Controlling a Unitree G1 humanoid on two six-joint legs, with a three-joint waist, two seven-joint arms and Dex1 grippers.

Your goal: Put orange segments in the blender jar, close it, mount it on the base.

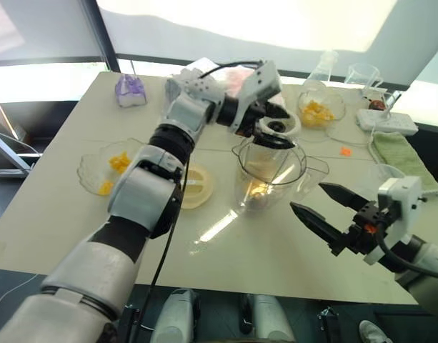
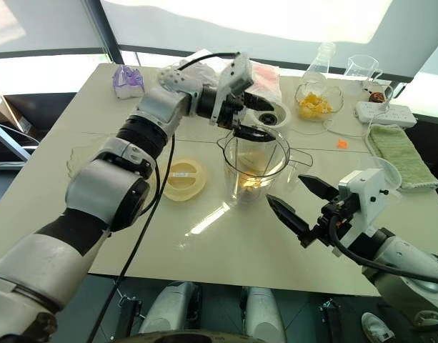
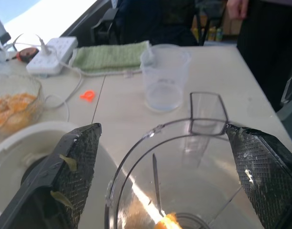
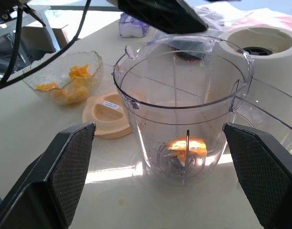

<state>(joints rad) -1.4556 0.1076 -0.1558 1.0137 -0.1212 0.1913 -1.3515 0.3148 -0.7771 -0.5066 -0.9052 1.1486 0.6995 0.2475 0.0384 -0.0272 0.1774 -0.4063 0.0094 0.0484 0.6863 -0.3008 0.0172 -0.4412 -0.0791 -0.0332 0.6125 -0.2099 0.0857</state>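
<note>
Left gripper [image 2: 256,118] spread, nothing held, above blender jar [image 2: 254,168] mouth at frame centre; orange segments [image 4: 186,148] lie at jar bottom; right gripper [image 2: 299,201] wide, empty, lower right; I'd lift left clear without nudging rim, then fetch more.

My left gripper [image 1: 274,121] hangs with its fingers spread over the mouth of the clear blender jar [image 1: 270,176], which holds orange segments [image 1: 259,190] at its bottom. The cream base [image 1: 281,128] stands just behind. My right gripper [image 1: 323,208] waits open, near the jar.
</note>
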